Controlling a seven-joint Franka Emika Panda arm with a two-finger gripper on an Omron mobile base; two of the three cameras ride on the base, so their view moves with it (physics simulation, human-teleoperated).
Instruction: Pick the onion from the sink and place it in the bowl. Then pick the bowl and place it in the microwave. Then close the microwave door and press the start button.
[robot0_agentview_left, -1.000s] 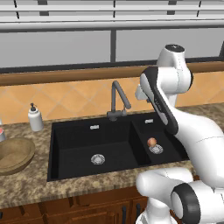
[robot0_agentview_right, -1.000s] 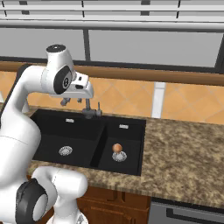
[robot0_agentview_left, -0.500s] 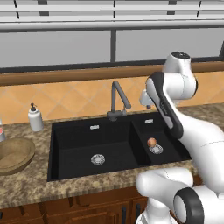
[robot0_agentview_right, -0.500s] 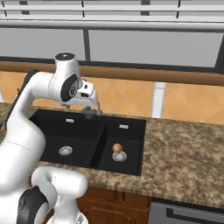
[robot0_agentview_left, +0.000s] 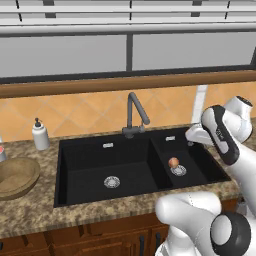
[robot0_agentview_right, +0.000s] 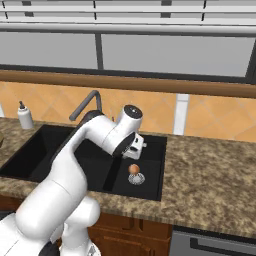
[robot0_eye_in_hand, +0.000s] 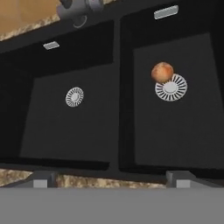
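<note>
The small reddish-tan onion (robot0_agentview_left: 173, 162) (robot0_agentview_right: 134, 169) (robot0_eye_in_hand: 162, 72) lies in the narrower right basin of the black sink (robot0_agentview_left: 90, 155) (robot0_agentview_right: 50, 150) (robot0_eye_in_hand: 65, 131), touching its silver drain (robot0_eye_in_hand: 171, 87). My gripper (robot0_eye_in_hand: 111, 179) (robot0_agentview_left: 191, 137) (robot0_agentview_right: 136, 149) hangs above that basin, well clear of the onion. It is open and holds nothing, with its fingertips (robot0_eye_in_hand: 41, 180) set wide apart. The brown wooden bowl (robot0_agentview_left: 15, 177) stands on the counter left of the sink. The microwave and its door are out of view.
A dark gooseneck tap (robot0_agentview_left: 134, 112) (robot0_agentview_right: 87, 106) (robot0_eye_in_hand: 78, 8) rises behind the divider between the basins. A white soap bottle (robot0_agentview_left: 40, 135) (robot0_agentview_right: 24, 116) stands at the back left. Speckled stone counter (robot0_agentview_right: 210, 175) stretches to the right of the sink.
The arm has folded down and swung right, lowering the hand over the narrow basin. The onion and the bowl have stayed where they were.
</note>
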